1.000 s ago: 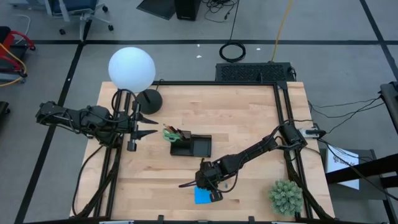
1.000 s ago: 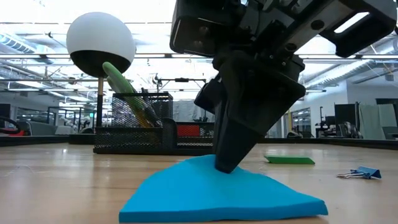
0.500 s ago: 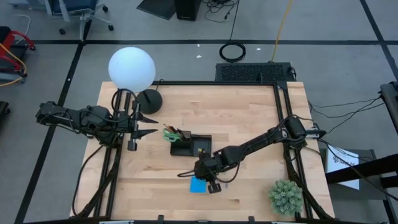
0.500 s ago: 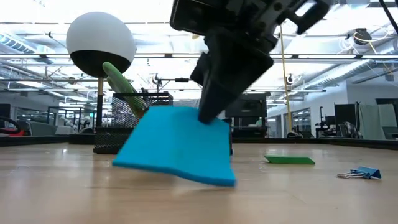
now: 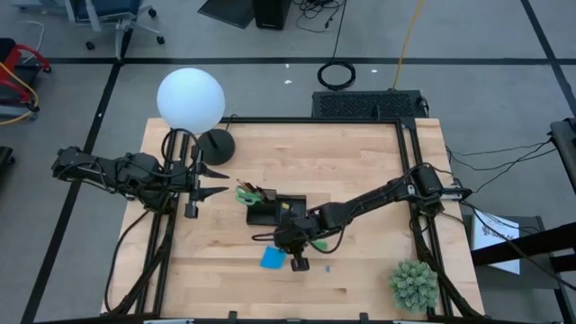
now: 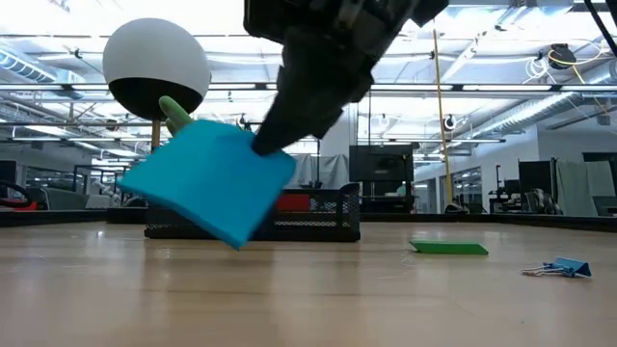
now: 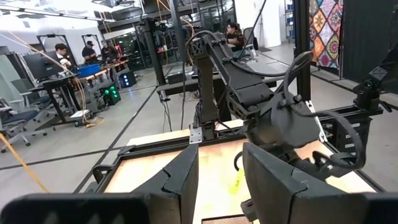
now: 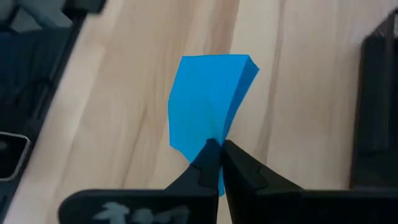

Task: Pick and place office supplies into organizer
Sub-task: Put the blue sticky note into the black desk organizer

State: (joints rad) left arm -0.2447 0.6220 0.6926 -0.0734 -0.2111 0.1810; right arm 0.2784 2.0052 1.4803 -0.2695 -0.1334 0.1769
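- While the right hand (image 5: pixel 286 252) hangs over the tabletop (image 5: pixel 360 171) just on the near side of the organizer (image 5: pixel 277 212), it has its fingers pinched tight on one edge of the blue sticky-note pad (image 5: pixel 273 258), which is lifted clear of the wood and tilted, sagging away from the grip.
- From the low view the pad (image 6: pixel 207 183) floats in front of the organizer (image 6: pixel 255 207) at about the height of its rim, so the gap to close looks short: the tray lies just beyond the pad, toward the back of the tabletop.
- Judging by the layout, the lower flat compartment sits on the side of the organizer nearer the right arm, and the taller pen section, already holding green-handled scissors (image 5: pixel 245 190) and pencils, sits on the far side toward the left arm.
- Those upright handles look like the main thing to steer around; the pad's drooping corner might also catch the tray wall.
- Off to the side on the wood lie a flat green eraser (image 6: pixel 448 248) and a small binder clip (image 6: pixel 557 267), both well apart from the path.
- Near the lamp base (image 5: pixel 216 144), the left hand (image 5: pixel 211 180) waits with its fingers parted and empty.
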